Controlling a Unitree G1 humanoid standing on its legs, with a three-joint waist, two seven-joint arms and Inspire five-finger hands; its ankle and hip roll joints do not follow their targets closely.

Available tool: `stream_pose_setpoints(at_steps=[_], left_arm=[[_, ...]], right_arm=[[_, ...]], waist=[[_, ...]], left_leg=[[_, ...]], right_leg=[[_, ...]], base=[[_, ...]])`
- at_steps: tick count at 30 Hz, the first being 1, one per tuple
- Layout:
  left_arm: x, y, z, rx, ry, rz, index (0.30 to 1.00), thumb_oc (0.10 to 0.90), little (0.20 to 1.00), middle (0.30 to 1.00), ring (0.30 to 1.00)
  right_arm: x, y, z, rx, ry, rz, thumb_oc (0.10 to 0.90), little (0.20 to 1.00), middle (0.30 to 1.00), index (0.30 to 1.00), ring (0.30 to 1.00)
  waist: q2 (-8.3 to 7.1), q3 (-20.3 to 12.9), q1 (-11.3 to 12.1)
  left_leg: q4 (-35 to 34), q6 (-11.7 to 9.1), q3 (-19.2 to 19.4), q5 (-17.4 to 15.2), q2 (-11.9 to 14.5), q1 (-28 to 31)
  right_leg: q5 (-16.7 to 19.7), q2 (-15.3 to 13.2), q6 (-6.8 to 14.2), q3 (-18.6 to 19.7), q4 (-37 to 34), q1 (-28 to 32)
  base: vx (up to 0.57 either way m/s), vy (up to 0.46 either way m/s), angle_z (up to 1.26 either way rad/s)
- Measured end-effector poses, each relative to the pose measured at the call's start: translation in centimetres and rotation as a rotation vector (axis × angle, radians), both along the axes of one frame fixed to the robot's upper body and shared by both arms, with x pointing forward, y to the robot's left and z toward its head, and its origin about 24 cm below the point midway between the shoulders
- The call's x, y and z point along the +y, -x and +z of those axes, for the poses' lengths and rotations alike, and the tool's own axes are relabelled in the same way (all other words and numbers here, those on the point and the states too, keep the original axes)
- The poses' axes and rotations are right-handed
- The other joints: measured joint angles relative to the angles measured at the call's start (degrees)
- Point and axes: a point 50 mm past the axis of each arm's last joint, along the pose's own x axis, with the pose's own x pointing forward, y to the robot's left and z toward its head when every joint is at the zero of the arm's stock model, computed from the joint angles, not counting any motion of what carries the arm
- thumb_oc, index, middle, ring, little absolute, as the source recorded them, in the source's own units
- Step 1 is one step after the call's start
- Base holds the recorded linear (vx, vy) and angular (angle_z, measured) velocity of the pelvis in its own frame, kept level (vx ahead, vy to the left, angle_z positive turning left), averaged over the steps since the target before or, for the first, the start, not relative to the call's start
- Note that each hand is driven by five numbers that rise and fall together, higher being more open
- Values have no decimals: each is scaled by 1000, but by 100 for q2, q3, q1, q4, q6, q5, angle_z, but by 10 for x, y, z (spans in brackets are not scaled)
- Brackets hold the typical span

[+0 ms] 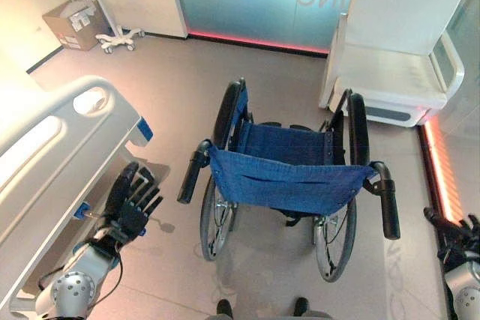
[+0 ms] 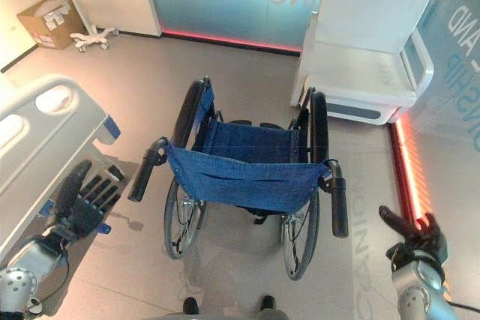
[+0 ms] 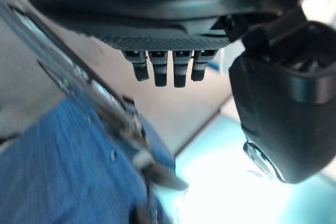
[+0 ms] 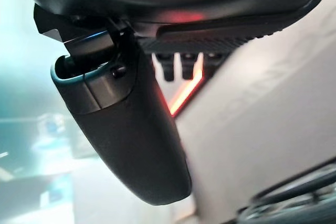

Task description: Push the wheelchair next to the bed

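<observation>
**Robot stands behind wheelchair, hands clear of the handles**

A folding wheelchair (image 1: 289, 177) with a blue cloth seat and back, black tyres and black push grips stands on the grey floor between the robot's two dark hands, its back turned toward the robot. The left hand (image 1: 133, 201) hangs with straight, spread fingers, holding nothing, just beside the wheelchair's left black push grip (image 1: 192, 172) but apart from it; in the left wrist view the fingers (image 3: 165, 69) reach out straight, with the blue cloth past them. On the outer side of that hand lies the white hospital bed (image 1: 56, 155) with its pale moulded side rail and blue corner fitting, near the hand. The right hand (image 2: 417, 236) hangs low, well apart from the right black push grip (image 2: 339, 204), its fingers stretched out and empty. Beyond the wheelchair, farther from both hands, stand a white padded armchair (image 1: 401, 50), a frosted glass wall with a red strip at its foot, a brown cardboard box (image 1: 69, 24) and a white wheeled stand (image 1: 112, 31).
</observation>
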Motion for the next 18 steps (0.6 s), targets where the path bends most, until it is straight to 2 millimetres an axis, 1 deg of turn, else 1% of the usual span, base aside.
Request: stream_pose_setpoints(at_steps=[1,2,3,5,8,12,15,18], left_arm=[[-3,-1,3,-6,-5,-22,900,800,900,900,900],[-8,-2,9,-13,-12,-68,900,800,900,900,900],[-10,-3,11,-20,-12,-89,900,800,900,900,900],[-19,-2,22,-38,-37,-180,900,800,900,900,900],[-23,0,31,-61,-66,-234,900,800,900,900,900],[-22,2,36,-56,-119,-265,900,800,900,900,900],[-18,9,37,-3,-201,-312,900,800,900,900,900],[-15,14,34,71,-244,-358,900,800,900,900,900]], right_arm=[[2,-3,6,-18,12,13,800,900,900,900,900],[8,-7,18,-55,36,38,800,900,900,900,900],[11,-9,24,-74,44,52,800,900,900,900,900],[22,-16,41,-131,68,110,800,900,900,900,900],[26,-18,48,-143,77,142,800,900,900,900,900],[29,-17,54,-145,39,189,800,900,900,900,900],[31,-15,64,-154,66,231,800,900,900,900,900],[36,-17,72,-191,60,278,800,900,900,900,900]], waist=[[23,11,0],[66,20,-3],[86,20,-6],[126,25,-15],[135,21,-12],[141,23,-1],[146,21,-3],[145,21,-5]], left_leg=[[0,4,0,-3,-3,0],[0,7,0,-5,-6,-10],[1,9,0,-6,-7,-10],[1,11,6,-7,-7,-25],[1,11,9,-8,-8,-32],[0,11,30,-8,-8,-43],[0,11,60,-9,-7,-49],[0,11,114,-9,-6,-73]], right_leg=[[0,0,1,1,1,0],[1,2,1,2,2,-11],[2,1,4,5,2,-14],[3,2,4,12,3,-36],[3,7,4,14,3,-43],[4,10,6,19,0,-54],[4,8,8,32,0,-73],[13,11,13,36,1,-117]], base=[[0,0,0],[0,0,0],[1,32,-2],[0,0,0],[0,0,0],[0,0,0],[-10,-2,-3],[-15,2,-6]])
